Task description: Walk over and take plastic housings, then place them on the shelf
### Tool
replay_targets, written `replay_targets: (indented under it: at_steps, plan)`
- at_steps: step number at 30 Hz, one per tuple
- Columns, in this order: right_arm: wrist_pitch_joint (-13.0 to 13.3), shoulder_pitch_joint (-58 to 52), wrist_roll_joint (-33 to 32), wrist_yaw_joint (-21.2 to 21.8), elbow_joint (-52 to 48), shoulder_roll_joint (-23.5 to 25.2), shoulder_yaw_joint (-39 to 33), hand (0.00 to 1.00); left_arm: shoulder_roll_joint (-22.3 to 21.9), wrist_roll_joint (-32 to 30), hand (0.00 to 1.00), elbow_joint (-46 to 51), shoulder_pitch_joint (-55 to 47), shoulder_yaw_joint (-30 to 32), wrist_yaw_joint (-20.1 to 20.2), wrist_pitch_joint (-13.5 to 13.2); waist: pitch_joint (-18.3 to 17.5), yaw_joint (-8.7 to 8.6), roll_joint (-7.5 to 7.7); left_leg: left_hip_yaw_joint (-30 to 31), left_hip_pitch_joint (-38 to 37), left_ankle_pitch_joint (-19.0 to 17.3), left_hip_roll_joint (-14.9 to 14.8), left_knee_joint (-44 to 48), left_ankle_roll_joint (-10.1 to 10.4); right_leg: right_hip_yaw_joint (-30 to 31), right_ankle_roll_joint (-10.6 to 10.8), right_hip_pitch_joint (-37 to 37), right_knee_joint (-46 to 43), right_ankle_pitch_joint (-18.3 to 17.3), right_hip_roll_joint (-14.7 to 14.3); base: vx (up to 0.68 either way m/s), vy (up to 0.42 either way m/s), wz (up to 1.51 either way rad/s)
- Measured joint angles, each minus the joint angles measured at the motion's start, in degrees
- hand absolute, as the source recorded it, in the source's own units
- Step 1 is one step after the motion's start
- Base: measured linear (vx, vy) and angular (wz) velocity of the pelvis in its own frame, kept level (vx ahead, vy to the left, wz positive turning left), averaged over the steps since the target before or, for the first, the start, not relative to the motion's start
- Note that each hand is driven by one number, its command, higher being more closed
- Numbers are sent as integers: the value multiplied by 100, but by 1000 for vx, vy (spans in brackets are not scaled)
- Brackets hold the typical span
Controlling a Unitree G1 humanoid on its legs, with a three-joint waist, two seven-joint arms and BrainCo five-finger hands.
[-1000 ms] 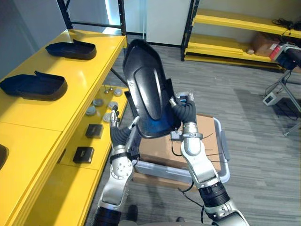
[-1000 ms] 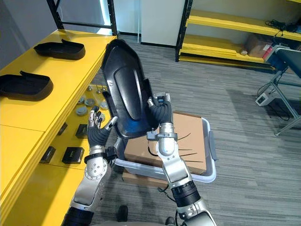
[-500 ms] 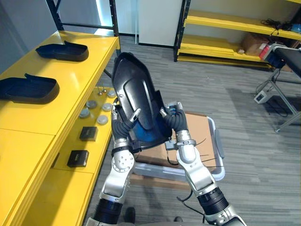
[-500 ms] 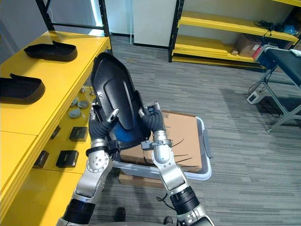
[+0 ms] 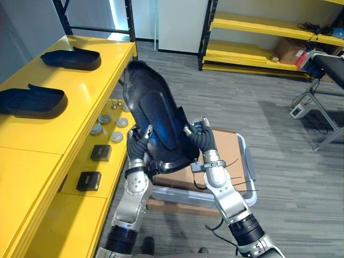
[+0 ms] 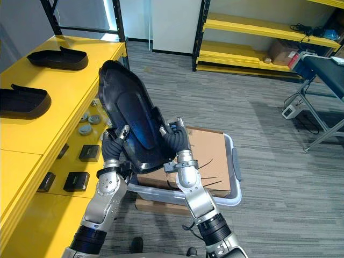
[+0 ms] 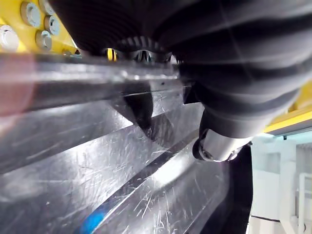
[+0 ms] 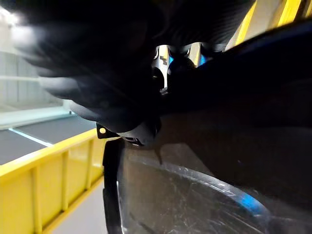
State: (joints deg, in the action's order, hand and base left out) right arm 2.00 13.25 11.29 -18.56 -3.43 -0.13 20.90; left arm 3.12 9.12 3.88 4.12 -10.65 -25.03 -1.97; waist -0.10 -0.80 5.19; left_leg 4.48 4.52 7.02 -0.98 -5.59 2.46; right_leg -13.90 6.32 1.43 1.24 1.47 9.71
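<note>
Plastic housing (image 5: 158, 115), big and black, was held up tilted between both hands, over a grey bin (image 6: 235, 164) with a cardboard box (image 6: 212, 148) in it, just beside the yellow shelf (image 5: 80, 91). Left hand (image 5: 137, 146) had its fingers and thumb pinched on the housing's lower left edge, and right hand (image 5: 203, 137) was clamped on the lower right edge likewise. Two other housings (image 5: 33, 99) lay on the shelf top, well apart from the held one.
</note>
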Motion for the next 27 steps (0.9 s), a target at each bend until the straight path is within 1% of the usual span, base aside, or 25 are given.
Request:
replay_targets:
  at_steps: [3, 8, 10, 12, 14, 16, 18, 19, 20, 21, 22, 24, 25, 26, 27]
  plan:
    - [15, 52, -2, 0, -34, 1, -22, 0, -34, 46, 100, 1, -166, -1, 139, -43, -12, -1, -15, -5, -13, 0, 0, 0, 0, 4, 1, -10, 0, 0, 0, 0, 0, 0]
    - [57, 141, -67, 23, -36, -1, -57, 0, -66, 39, 100, 5, -313, 12, 231, -81, -54, 6, -34, -12, -16, -6, -3, -3, 6, 6, -3, -13, -1, -2, -2, 0, 0, 0]
    - [159, 249, -309, 162, -54, -40, -97, 0, -61, -57, 100, 11, -315, 24, 258, -81, -54, 7, -35, -14, -16, -21, -5, -4, 27, 7, -3, -12, -1, -2, -3, 0, 0, 0]
    - [183, 292, -510, 289, -264, -87, -220, 0, -60, -204, 100, 41, -325, 88, 286, -81, -54, 14, -35, -14, -16, -22, -4, -4, 27, 7, -3, -14, -1, -2, -3, 0, 0, 0]
    - [229, 354, -711, 451, -440, -248, -276, 0, -77, -364, 100, 196, -347, 163, 355, -87, -54, 14, -35, -17, -16, -25, -4, -2, 30, 8, -3, -14, 1, -2, -3, 0, 0, 0]
    - [369, 385, -953, 555, -637, -414, -430, 0, -66, -570, 100, 348, -366, 210, 369, -113, -54, 14, -36, -17, -16, -15, -5, 0, 16, 8, 2, -15, 1, 1, -5, 0, 0, 0]
    - [606, 461, -1319, 608, -978, -475, -1073, 0, -59, -786, 100, 478, -552, 396, 370, -123, -54, 8, -40, -22, -16, -14, -5, 1, 14, 8, 29, -15, 3, 16, -6, 0, 0, 0]
    - [741, 493, -1441, 600, -1174, -525, -1573, 0, -59, -826, 100, 481, -673, 499, 363, -119, -54, 3, -40, -26, -16, -14, -5, 2, 14, 9, 29, -15, 2, 16, -6, 0, 0, 0]
    - [880, 491, -1655, 600, -1265, -556, -1926, 0, -59, -887, 100, 481, -767, 609, 362, -117, -54, -3, -40, -30, -19, -15, -5, 2, 14, 8, 29, -17, 2, 16, -6, 0, 0, 0]
    - [1006, 448, -1962, 601, -1344, -614, -2387, 0, -62, -918, 100, 482, -860, 712, 354, -114, -52, -5, -43, -37, -20, -15, -5, 2, 15, 10, 29, -17, 2, 16, -6, 0, 0, 0]
    - [1075, 412, -2107, 602, -1349, -630, -2607, 0, -65, -945, 100, 487, -894, 785, 351, -114, -51, -5, -44, -37, -21, -15, -5, 2, 15, 9, 29, -18, 2, 16, -6, 0, 0, 0]
    - [1248, 177, -2681, 600, -1325, -644, -3360, 0, -67, -971, 100, 636, -1023, 1005, 329, -113, -47, -4, -53, -38, -23, -15, -5, 0, 15, 6, 28, -20, 1, 15, -5, 0, 0, 0]
    - [1333, -29, -2968, 598, -1245, -642, -3791, 0, -73, -971, 100, 790, -1098, 1107, 325, -114, -44, -4, -65, -37, -23, -16, -3, -1, 15, 2, 19, -21, 1, 8, -2, 0, 0, 0]
    - [1383, -131, -3181, 597, -1169, -638, -3990, 0, -85, -970, 100, 865, -1136, 1153, 325, -115, -47, -6, -78, -36, -23, -16, -2, -2, 16, -1, 0, -22, 0, -4, 0, 0, 0, 0]
    - [1501, -350, -3533, 569, -938, -626, -4401, 0, -98, -968, 100, 1015, -1230, 1256, 333, -121, -58, -15, -111, -35, -23, -20, 2, -5, 17, -3, 0, -23, 0, -7, 5, 0, 0, 0]
